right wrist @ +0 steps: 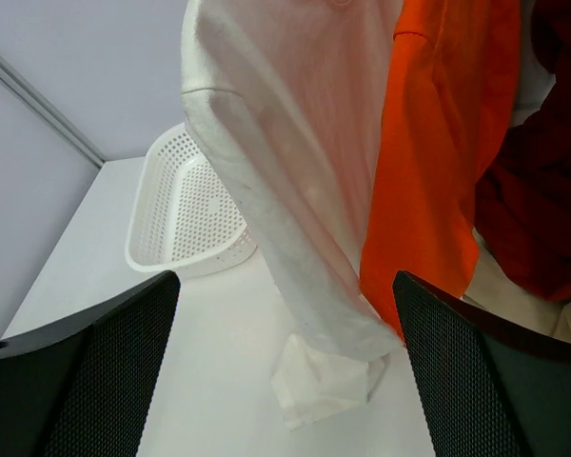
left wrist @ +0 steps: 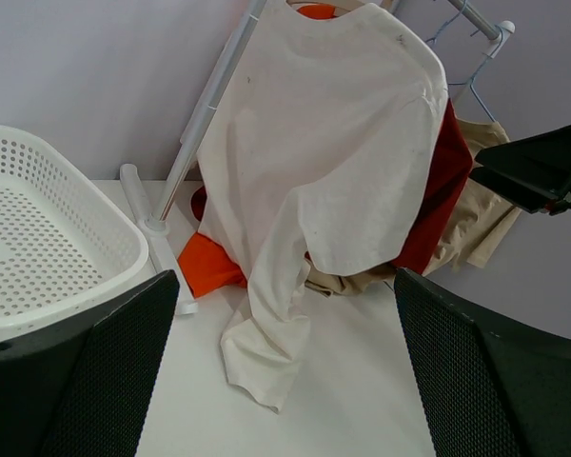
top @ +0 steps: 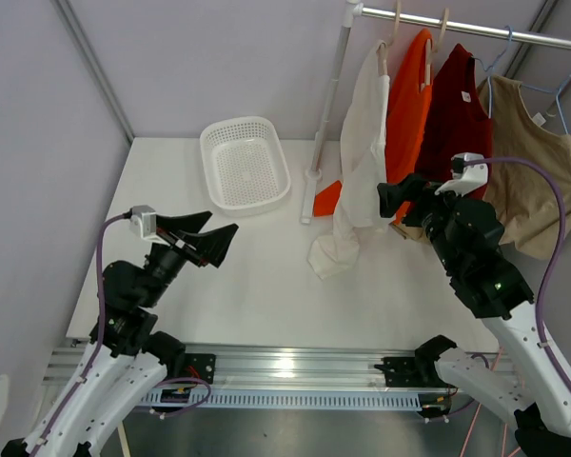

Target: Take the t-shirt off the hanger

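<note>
A white long-sleeved t-shirt point(top: 364, 143) hangs on a wooden hanger point(top: 391, 33) at the left end of the rail point(top: 476, 30). Its sleeve end point(top: 333, 253) lies crumpled on the table. Behind it hang an orange shirt point(top: 411, 105), a dark red shirt point(top: 454, 119) and a beige top point(top: 538, 181). My left gripper point(top: 209, 236) hovers open over the table, left of the white shirt point(left wrist: 333, 143) and facing it. My right gripper point(top: 398, 198) is open too, close to the right side of the white shirt point(right wrist: 285, 152), nothing between its fingers.
A white perforated basket point(top: 245, 162) sits at the back left of the table. The rack's upright pole point(top: 328, 105) and its foot point(top: 309, 195) stand between basket and clothes. Wire hangers carry the beige top at far right. Grey walls close off the table's left and back.
</note>
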